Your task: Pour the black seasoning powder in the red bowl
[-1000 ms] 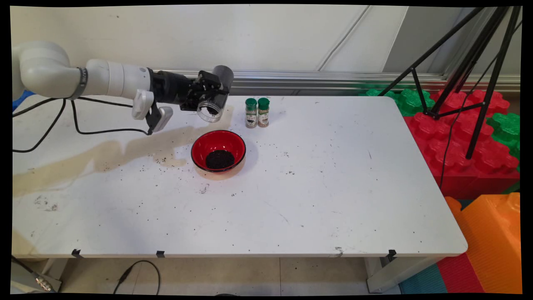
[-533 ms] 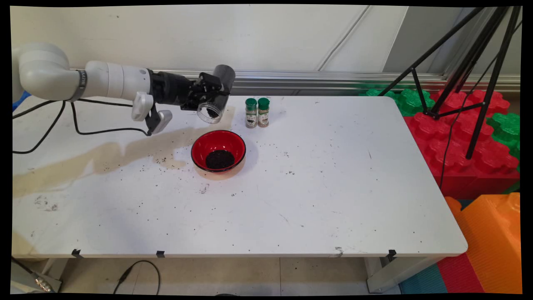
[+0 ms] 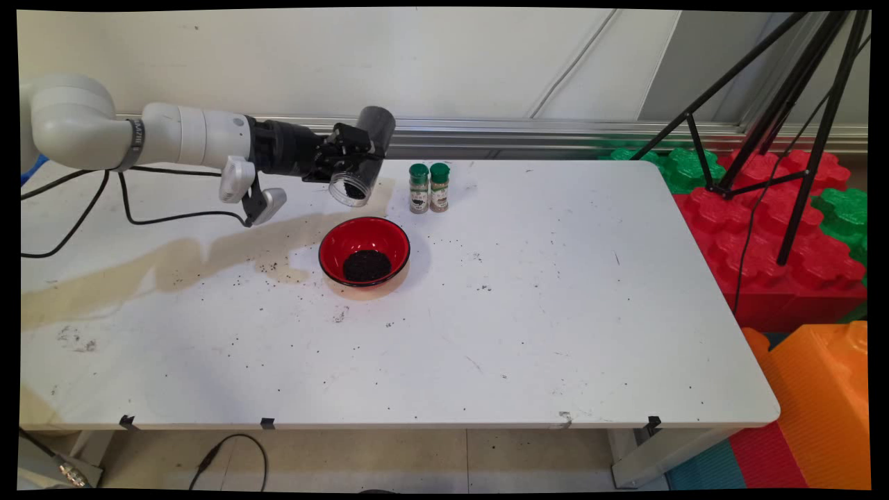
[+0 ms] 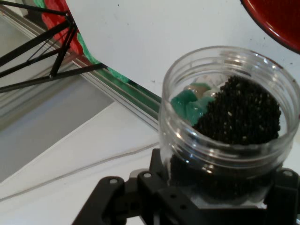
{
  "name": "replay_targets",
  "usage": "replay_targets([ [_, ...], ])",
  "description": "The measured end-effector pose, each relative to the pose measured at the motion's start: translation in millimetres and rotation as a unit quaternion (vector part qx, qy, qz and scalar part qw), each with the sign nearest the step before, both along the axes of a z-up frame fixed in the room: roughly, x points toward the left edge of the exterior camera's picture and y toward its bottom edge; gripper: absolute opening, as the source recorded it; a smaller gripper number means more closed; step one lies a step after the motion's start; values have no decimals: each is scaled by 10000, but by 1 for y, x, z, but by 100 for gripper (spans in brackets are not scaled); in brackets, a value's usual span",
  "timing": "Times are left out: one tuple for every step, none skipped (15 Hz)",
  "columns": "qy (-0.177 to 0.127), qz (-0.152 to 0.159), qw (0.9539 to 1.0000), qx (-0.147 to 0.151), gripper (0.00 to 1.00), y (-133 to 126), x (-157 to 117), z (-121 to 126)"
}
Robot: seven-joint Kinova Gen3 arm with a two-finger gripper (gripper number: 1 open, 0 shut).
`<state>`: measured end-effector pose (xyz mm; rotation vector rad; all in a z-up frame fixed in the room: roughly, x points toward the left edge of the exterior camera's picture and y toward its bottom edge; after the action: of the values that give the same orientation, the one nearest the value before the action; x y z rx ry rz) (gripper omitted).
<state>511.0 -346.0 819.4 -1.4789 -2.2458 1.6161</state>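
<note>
2 spice bottles [image 3: 428,187] stand on the speckled white table [image 3: 555,312]; gripper [image 3: 354,158] clasps a tilted jar [image 3: 358,167].

no legible text, brand, number or sign is shown in either view. dark markings are printed on the grey band [image 3: 136,136] round the white arm [image 3: 182,134], but they cannot be read. labels are carried by the two green-capped spice bottles [image 3: 428,187] at the far side of the table [image 3: 528,326]; their lettering cannot be made out.
</note>
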Motion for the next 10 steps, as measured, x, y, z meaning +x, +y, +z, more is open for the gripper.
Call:
replay_targets([
  [-31,-26,10000,-34,0,0,0,0],
  [-52,-42,10000,-58,0,0,0,0],
  [-87,-71,9999,-93,0,0,0,0],
  [-117,-97,9998,-124,0,1,-1,0],
  [-138,-114,9997,-146,0,1,0,0],
  [-174,-144,9996,-180,0,1,0,0],
  [-205,-170,9994,-211,0,1,-1,0],
  [-234,-197,9992,-240,0,2,-1,0],
  [-253,-216,9991,-262,0,2,-1,0],
  [-270,-234,9990,-281,0,2,-1,0],
])
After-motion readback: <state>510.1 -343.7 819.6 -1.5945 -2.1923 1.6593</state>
